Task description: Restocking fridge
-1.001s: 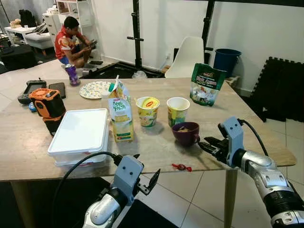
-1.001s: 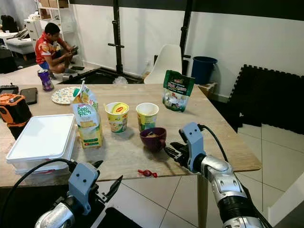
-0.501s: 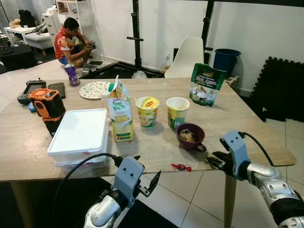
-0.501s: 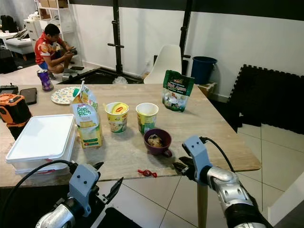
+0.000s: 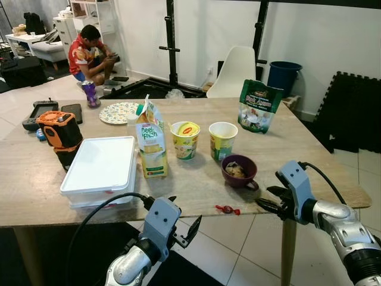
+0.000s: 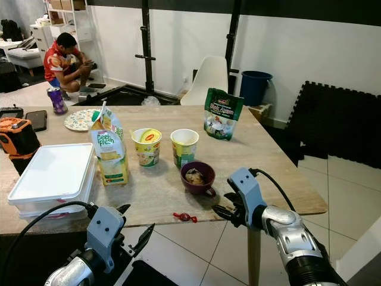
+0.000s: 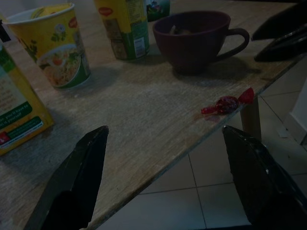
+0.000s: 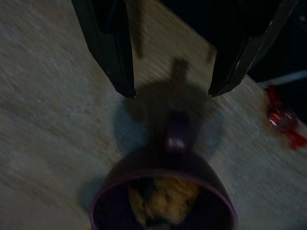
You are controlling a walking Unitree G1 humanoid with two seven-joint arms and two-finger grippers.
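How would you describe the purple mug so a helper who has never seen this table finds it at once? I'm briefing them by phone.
On the wooden table, look toward the near edge on the robot's right, just in front of two instant noodle cups. The purple mug stands there, its handle pointing at the right gripper. It is the one dark, squat, handled vessel, with food inside.

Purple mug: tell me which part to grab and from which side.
Grab the handle of the purple mug. It sticks out toward the table's near edge, facing the open right end effector, so come straight in from that side, since the bowl is wide and holds food.
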